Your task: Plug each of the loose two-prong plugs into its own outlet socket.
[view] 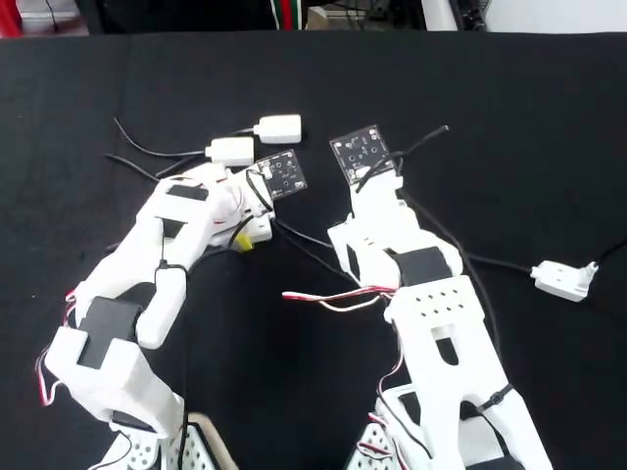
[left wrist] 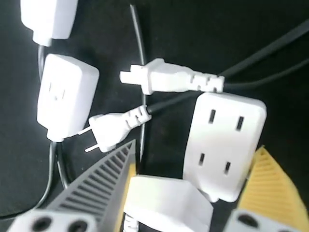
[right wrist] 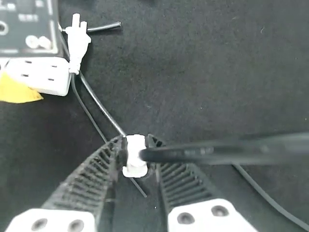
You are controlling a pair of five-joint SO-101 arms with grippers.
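My left gripper stands open around a white double outlet block; the block lies against the yellow finger, apart from the grey one. Two loose white two-prong plugs lie just beyond it on black cords. A single white socket sits beside them, and another farther off. My right gripper is shut on a small white plug whose black cord runs off sideways. In the high view the left gripper and right gripper sit mid-table.
Two black circuit boards are mounted at the grippers. Another white socket rests on a cord at the table's right. Black cords cross the dark cloth between the arms, and red-white wires trail there.
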